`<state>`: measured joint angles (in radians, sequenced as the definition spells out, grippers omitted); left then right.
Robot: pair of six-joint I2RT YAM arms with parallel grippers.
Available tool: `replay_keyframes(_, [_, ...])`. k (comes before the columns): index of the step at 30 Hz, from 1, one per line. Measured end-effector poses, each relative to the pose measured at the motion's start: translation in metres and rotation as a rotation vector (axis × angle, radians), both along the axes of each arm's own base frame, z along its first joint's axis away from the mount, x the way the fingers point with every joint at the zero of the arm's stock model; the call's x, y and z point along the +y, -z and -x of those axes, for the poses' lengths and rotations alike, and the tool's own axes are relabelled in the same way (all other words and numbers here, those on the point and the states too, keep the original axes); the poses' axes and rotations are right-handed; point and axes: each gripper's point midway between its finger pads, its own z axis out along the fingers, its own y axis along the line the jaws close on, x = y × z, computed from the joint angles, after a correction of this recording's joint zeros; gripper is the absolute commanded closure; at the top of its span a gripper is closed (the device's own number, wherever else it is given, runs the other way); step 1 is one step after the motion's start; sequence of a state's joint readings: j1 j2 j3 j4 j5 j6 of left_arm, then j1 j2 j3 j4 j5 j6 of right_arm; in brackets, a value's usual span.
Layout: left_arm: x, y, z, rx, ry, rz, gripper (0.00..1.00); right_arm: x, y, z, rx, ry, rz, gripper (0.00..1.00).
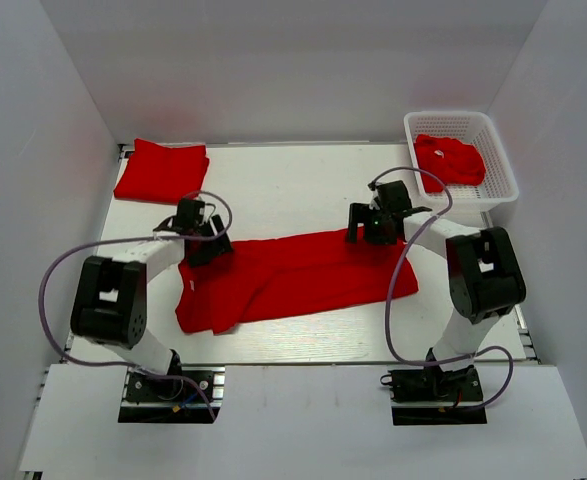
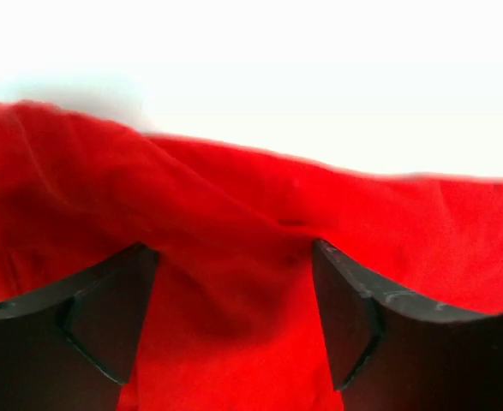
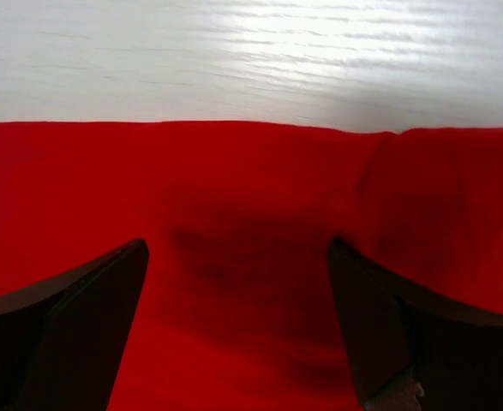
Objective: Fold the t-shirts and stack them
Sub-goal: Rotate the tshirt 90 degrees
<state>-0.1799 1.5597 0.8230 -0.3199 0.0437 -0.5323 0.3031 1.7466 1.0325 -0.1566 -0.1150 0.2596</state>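
Left tool (image 1: 209,243) and right tool (image 1: 371,230), both spread, straddle the t-shirt (image 1: 293,275) at its far edge.

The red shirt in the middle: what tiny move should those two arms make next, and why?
The left end effector and right end effector hover open over the middle t-shirt, near its far edge, with no cloth pinched between their fingers. So my guess is to lower both slightly and close on that edge, ready for the next fold.
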Motion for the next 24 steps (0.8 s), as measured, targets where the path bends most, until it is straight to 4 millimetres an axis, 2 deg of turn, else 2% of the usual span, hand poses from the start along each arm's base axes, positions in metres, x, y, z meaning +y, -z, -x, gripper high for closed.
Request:
replay_keyframes(2, [-0.002, 0.001, -0.023, -0.013, 0.000, -0.011, 0.22, -0.006, 0.009, -0.001, 0.022, 0.036, 0.007, 0.10])
replay_keyframes(5, [-0.002, 0.004, -0.053, -0.014, -0.010, -0.035, 0.24, -0.018, 0.009, -0.008, 0.006, 0.105, 0.018, 0.10])
replay_keyframes(8, [-0.006, 0.003, -0.100, -0.040, -0.013, -0.061, 0.26, -0.032, 0.009, -0.009, -0.008, 0.159, 0.014, 0.10])
replay_keyframes(10, [-0.015, 0.003, -0.135, -0.062, 0.008, -0.064, 0.28, -0.035, 0.009, -0.001, -0.013, 0.153, -0.001, 0.10])
replay_keyframes(13, [-0.047, -0.002, -0.208, -0.152, 0.082, 0.003, 0.29, -0.026, 0.007, 0.021, -0.004, 0.064, -0.057, 0.10])
replay_keyframes(15, [-0.073, -0.010, -0.266, -0.251, 0.140, 0.072, 0.25, -0.011, 0.006, 0.042, 0.009, -0.030, -0.110, 0.10])
replay_keyframes(17, [-0.100, -0.010, -0.310, -0.365, 0.210, 0.133, 0.00, 0.013, 0.005, 0.068, 0.024, -0.150, -0.153, 0.10])
replay_keyframes(18, [-0.116, -0.017, -0.327, -0.433, 0.252, 0.173, 0.00, 0.030, 0.003, 0.085, 0.035, -0.232, -0.179, 0.10])
replay_keyframes(21, [-0.160, -0.019, -0.349, -0.573, 0.334, 0.261, 0.00, 0.083, 0.001, 0.144, 0.087, -0.511, -0.263, 0.10])
replay_keyframes(24, [-0.200, -0.021, -0.349, -0.662, 0.379, 0.342, 0.00, 0.119, -0.002, 0.195, 0.141, -0.755, -0.340, 0.10])
